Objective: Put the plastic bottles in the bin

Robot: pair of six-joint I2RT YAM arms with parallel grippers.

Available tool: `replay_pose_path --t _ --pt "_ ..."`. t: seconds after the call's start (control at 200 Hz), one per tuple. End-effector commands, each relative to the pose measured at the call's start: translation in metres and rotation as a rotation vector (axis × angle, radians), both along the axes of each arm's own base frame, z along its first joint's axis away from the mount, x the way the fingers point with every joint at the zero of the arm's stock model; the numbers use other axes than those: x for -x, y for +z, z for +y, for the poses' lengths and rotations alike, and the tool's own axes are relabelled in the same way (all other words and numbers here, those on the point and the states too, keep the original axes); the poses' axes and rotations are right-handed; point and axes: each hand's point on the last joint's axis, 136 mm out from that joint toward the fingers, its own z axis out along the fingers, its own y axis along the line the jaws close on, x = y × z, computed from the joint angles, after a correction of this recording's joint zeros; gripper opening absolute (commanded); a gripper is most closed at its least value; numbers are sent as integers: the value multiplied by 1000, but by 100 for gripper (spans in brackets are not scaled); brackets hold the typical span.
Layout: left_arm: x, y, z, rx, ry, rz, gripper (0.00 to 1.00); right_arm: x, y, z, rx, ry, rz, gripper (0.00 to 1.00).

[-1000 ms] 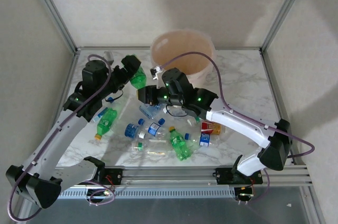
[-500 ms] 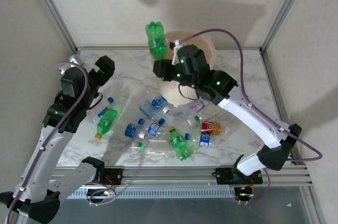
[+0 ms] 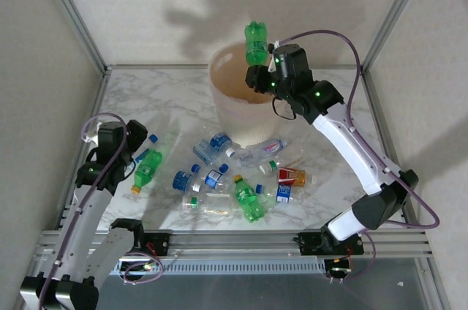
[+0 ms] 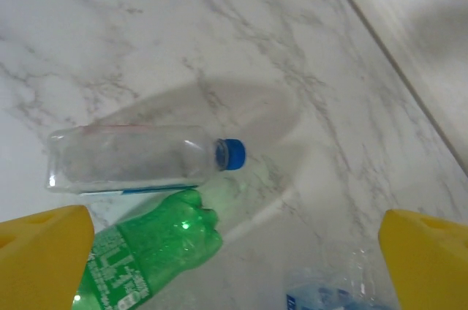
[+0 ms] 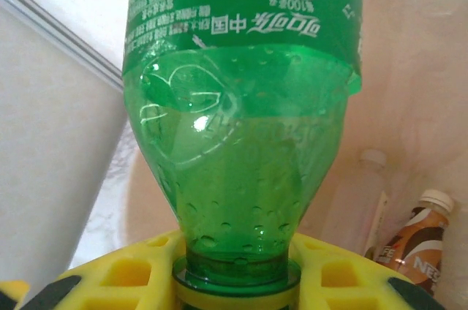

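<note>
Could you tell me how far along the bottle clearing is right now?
Done: a brown-labelled bottle and a white-capped bottle lie in the bin. In hand: the right claw grips a green bottle by its neck over the bin. Left: roughly a dozen loose bottles on the table; the left claw hangs open over them.
</note>
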Motion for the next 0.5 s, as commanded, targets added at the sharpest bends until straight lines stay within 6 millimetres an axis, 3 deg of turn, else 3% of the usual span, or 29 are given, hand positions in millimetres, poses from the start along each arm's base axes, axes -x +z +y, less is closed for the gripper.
replay_pose_path --t 0.0,0.12,0.245,0.496 --pt "8 -17 6 49 39 20 100 -6 -11 6 37 40 11 27" --pt "11 -33 12 73 68 48 99 -9 -22 6 58 37 22 45" --pt "13 -50 14 93 80 75 100 -5 -13 3 47 38 -6 68" --pt "11 -75 11 147 68 94 100 23 28 -6 -40 68 -81 73"
